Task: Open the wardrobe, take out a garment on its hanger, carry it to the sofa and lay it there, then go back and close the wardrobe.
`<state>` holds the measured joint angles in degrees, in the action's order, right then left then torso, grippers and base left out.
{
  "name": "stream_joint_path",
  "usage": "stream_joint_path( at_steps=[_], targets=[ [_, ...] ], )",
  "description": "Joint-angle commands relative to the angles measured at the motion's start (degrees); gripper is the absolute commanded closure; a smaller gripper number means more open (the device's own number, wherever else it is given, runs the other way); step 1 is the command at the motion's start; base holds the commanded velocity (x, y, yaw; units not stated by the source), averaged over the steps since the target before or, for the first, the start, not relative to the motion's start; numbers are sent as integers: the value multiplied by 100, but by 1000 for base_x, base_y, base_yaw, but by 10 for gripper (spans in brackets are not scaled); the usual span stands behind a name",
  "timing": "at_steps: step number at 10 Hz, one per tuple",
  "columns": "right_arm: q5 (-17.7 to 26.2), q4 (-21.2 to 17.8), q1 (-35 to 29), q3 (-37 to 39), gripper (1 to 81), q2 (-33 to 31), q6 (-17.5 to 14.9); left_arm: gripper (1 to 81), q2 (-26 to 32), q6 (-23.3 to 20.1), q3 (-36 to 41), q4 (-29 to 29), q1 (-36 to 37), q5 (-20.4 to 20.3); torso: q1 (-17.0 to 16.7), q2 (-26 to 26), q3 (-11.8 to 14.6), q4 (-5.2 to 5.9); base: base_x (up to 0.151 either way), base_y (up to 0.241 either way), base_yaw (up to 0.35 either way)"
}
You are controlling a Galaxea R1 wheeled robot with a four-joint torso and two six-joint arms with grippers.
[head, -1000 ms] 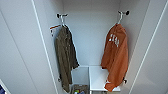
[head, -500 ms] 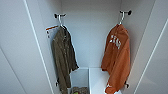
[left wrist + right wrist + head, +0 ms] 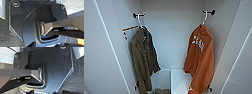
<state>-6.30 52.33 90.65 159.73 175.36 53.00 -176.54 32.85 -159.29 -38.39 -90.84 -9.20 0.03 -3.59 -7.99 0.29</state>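
Closer now, the camera has neared the open wardrobe [image 3: 171, 37], so doors are done and the reach comes next, I judge. Shirt [image 3: 200, 60] hangs on the right hook; a brown jacket [image 3: 142, 60] hangs left. White walls and shelf inside. Hands: both empty; whether open or closed, cannot tell.

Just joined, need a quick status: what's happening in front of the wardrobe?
The wardrobe stands open and the head camera looks straight into it. Nothing is being handled right now. The orange garment hangs on its hanger from the right-hand hook; an olive jacket hangs from the left-hand hook. Neither has been taken off. The wrist views show dark floor below the arms.
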Motion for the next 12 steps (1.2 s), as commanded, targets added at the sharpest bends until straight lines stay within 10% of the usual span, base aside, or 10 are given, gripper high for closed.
stream_joint_path(
  at_steps=[1, 12],
  targets=[
    [226, 58, -183, 4, 10, 10, -1, 10, -22, -25, 21, -72, 150, 235, 0, 0, 0, 0, 89, 0, 0],
    [226, 66, -130, -22, 10, 10, -9, 10, -22, -33, 21, -72, 150, 235, -3, 0, 0, 0, 75, 0, 0]
  ],
)
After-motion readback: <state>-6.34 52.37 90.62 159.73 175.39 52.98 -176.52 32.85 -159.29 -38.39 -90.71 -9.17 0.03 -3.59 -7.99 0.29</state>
